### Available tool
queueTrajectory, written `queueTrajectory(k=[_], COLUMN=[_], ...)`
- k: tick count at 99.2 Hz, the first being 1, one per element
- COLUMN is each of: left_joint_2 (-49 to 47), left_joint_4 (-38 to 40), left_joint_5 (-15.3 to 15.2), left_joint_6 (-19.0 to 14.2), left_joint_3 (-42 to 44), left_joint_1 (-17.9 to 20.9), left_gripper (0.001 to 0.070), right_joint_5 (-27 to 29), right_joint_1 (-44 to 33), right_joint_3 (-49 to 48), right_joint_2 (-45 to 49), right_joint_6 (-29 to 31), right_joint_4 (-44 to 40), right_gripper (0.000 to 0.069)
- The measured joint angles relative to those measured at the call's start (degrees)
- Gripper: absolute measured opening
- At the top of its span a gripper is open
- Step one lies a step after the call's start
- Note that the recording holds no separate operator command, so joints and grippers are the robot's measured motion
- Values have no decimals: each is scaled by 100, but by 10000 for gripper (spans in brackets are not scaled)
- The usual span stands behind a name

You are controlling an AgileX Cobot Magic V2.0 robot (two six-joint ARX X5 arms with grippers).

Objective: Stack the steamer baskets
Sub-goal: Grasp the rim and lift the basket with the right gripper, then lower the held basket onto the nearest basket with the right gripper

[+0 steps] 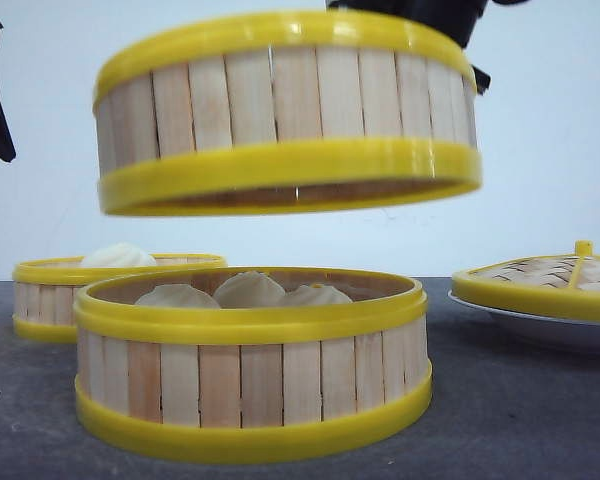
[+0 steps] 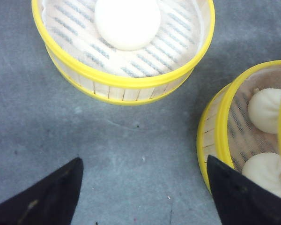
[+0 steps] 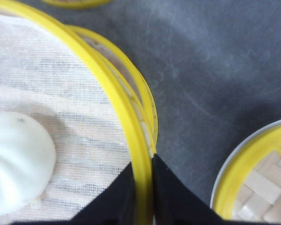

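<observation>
No text, label, brand, number or sign readable anywhere in the three views.

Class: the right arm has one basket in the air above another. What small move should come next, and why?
Probably lower it straight down, nudging slightly toward the robot's left. The right gripper pinches the raised basket's rim, and it hangs clear above the front basket, about centred but slightly tilted and offset right, so the rims need aligning before release.
</observation>
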Motion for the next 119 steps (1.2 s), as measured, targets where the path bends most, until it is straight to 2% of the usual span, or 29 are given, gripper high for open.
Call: queueTrajectory(k=[34, 61, 79, 119], left_joint_2=[0, 0, 0, 0], left_joint_4=[13, 46, 50, 92], left_joint_5=[-11, -13, -15, -39], left_joint_6=[2, 4, 4, 42], left_joint_3=[0, 0, 0, 0], left_joint_1=[0, 0, 0, 0], left_gripper=[514, 514, 514, 514], right_joint_5=[2, -17, -426, -417], right_joint_1=[17, 17, 22, 33], right_joint_3=[-839, -846, -846, -979], right_joint_2=[-7, -7, -7, 2], right_joint_6=[-4, -7, -11, -13], right_joint_4=[1322, 1482, 1554, 1639], right_gripper=[24, 24, 24, 24])
